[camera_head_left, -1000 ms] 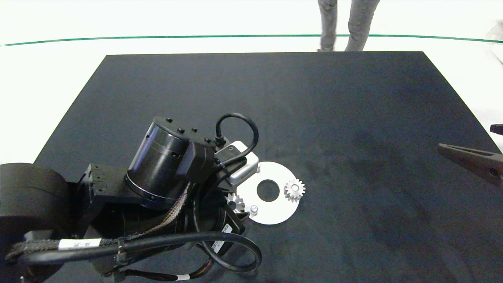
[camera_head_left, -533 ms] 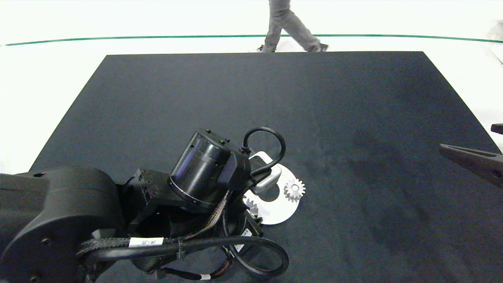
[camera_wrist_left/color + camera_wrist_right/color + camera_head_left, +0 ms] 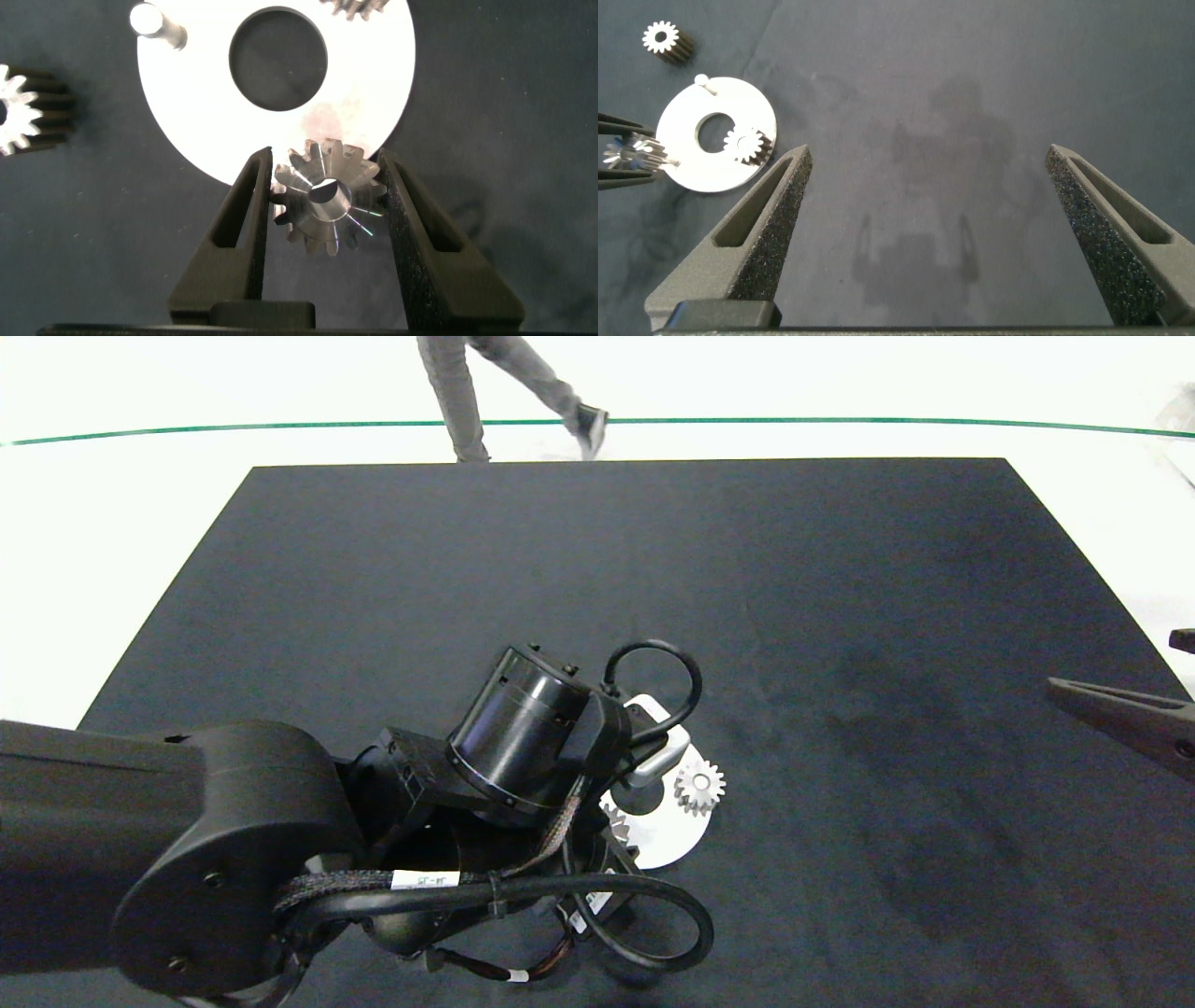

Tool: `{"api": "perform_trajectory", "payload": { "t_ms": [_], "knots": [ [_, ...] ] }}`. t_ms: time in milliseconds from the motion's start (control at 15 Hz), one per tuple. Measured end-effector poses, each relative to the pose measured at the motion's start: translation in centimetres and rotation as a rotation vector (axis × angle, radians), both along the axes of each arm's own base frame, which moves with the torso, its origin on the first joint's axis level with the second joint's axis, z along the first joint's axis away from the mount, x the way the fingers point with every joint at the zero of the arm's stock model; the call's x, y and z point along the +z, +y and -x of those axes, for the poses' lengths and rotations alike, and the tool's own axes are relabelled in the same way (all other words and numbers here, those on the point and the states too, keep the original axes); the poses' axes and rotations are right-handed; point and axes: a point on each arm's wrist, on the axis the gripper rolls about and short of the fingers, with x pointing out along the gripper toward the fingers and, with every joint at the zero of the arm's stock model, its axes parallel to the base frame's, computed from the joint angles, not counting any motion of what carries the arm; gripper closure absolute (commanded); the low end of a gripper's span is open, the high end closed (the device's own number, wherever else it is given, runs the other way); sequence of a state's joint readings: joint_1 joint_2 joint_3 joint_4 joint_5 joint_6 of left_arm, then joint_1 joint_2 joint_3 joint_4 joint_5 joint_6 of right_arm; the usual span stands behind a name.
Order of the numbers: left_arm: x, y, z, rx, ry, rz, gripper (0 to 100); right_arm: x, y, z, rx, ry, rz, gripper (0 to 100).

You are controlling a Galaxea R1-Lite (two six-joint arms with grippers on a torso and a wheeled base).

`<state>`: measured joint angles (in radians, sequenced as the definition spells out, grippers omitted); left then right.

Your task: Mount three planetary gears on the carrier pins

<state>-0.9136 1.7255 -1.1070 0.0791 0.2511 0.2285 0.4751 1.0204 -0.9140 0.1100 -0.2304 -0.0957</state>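
Observation:
My left gripper (image 3: 325, 166) is shut on a silver planetary gear (image 3: 327, 198), held over the near rim of the white carrier disc (image 3: 206, 103). What lies under that gear is hidden. One bare carrier pin (image 3: 157, 23) stands on the disc. A second gear (image 3: 699, 787) sits on the disc's right side. A third gear (image 3: 665, 39) lies loose on the black table beside the disc. In the head view the left arm covers most of the disc (image 3: 665, 845). My right gripper (image 3: 926, 157) hangs open and empty far to the right.
The table top (image 3: 840, 616) is a black mat. A person's legs (image 3: 467, 401) walk past beyond its far edge. Both fingers (image 3: 1116, 709) of the right arm show at the head view's right edge.
The left arm has swung right with its gear, from beside the disc's left rim to over the disc, covering more of it. The person has walked left. The right arm stayed put.

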Motion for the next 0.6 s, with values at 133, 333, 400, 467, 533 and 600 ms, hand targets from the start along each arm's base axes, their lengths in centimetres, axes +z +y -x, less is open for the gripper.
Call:
{"api": "perform_trajectory", "payload": {
  "t_ms": [133,333,400,467,533,600],
  "knots": [
    [-0.1,-0.22,-0.06,-0.003,0.001,-0.002,75,0.0,0.0,0.01,0.0,0.0,0.0,0],
    [-0.11,-0.68,-0.09,-0.011,0.0,0.0,75,0.02,-0.02,0.04,0.0,-0.001,-0.001,0],
    [-0.16,-0.74,-0.13,-0.011,0.0,-0.001,75,0.02,-0.02,0.05,0.0,-0.001,-0.001,0],
    [-0.2,-0.78,-0.16,-0.011,0.001,-0.002,75,0.03,-0.03,0.06,0.0,-0.002,-0.001,0],
    [-0.24,-0.79,-0.19,-0.011,0.002,-0.003,75,0.03,-0.03,0.06,0.0,-0.002,-0.001,0],
    [-0.22,-0.81,-0.24,-0.01,0.001,-0.003,75,0.03,-0.03,0.06,0.0,-0.002,-0.001,0]
  ]
}}
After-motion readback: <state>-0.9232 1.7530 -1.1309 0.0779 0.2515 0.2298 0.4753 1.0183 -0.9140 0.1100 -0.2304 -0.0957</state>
